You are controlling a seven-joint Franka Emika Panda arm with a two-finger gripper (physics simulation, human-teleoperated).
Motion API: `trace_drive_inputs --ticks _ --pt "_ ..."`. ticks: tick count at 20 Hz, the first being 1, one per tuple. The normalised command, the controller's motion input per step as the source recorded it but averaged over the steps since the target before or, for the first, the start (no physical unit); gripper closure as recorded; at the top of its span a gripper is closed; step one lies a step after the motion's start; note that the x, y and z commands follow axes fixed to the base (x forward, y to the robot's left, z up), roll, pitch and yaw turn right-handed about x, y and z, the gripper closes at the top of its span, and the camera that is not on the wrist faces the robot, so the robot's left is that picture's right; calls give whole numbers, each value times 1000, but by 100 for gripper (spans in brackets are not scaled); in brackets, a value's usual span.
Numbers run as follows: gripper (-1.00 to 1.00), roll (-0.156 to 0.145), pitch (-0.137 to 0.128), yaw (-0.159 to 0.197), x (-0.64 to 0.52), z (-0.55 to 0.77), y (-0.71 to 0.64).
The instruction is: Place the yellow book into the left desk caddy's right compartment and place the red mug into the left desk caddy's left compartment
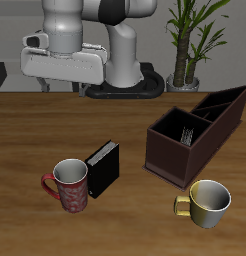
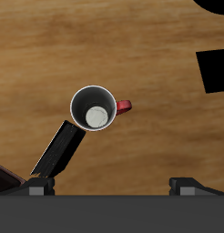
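While one red mug (image 1: 70, 184) stands, one left desk caddy (image 1: 195, 131).

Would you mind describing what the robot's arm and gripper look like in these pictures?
The arm is built of rounded, glossy white shells with dark grey joints. The gripper has a boxy white body with a black slot at one end. In the wrist view, the fingers show as dark grey blocks. A thin cable is visible, but no markings.

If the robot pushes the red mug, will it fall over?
Probably not: the red mug stands upright on the table, so it should slide. It looks rigid, likely breakable. Its loop handle sticks out, so an off-centre push may spin it.
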Motion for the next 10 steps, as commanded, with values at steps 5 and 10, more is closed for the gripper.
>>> trace_drive_inputs --ticks 5,10 --pt "-100 10 -14 -28 82 14 96" --pt "-100 -25 45 -113 160 -50 -91"
